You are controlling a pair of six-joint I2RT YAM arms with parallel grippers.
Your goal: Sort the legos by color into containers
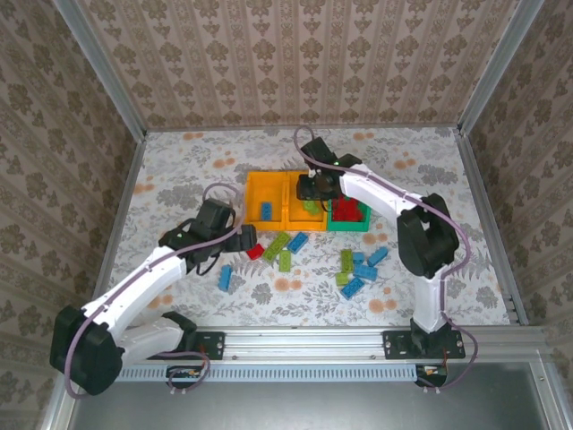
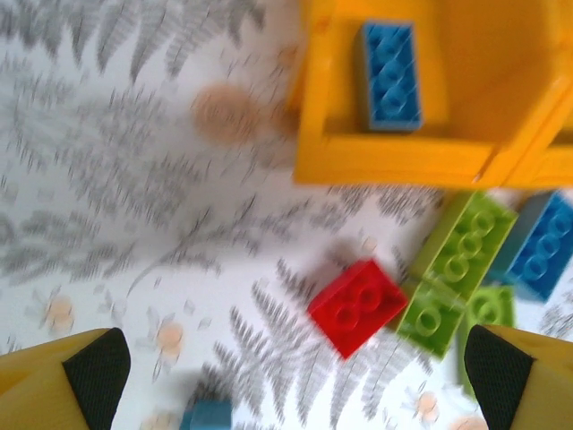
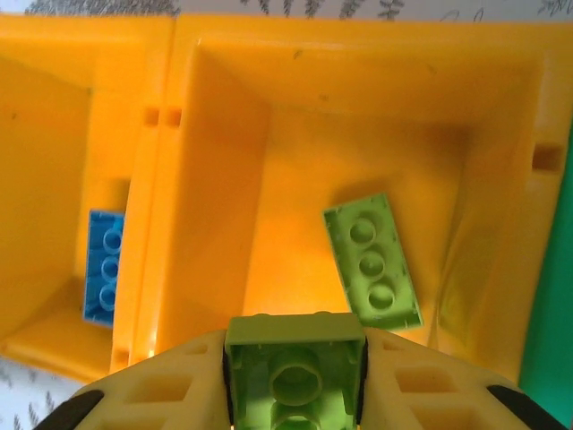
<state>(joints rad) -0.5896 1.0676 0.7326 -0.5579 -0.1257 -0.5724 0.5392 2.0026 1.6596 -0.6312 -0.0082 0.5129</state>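
My right gripper point(image 3: 295, 394) is opening around a lime green lego point(image 3: 295, 345), its hollow underside towards the camera, held over the middle orange container point(image 3: 224, 179). Another green lego point(image 3: 372, 260) lies on that container's floor. The left orange container point(image 2: 394, 161) holds a blue lego point(image 2: 390, 76). The green container point(image 1: 349, 224) at the right holds red legos point(image 1: 349, 210). My left gripper point(image 2: 295, 367) is open above the table, with a red lego point(image 2: 358, 306) lying just ahead of its fingertips, apart from them. Next to it lie green legos point(image 2: 466, 240) and a blue one point(image 2: 542, 244).
Several loose blue and green legos point(image 1: 358, 269) lie scattered on the floral tablecloth in front of the containers. A lone blue lego point(image 1: 226, 279) sits near my left arm. Metal frame rails point(image 1: 116, 224) and patterned walls bound the table.
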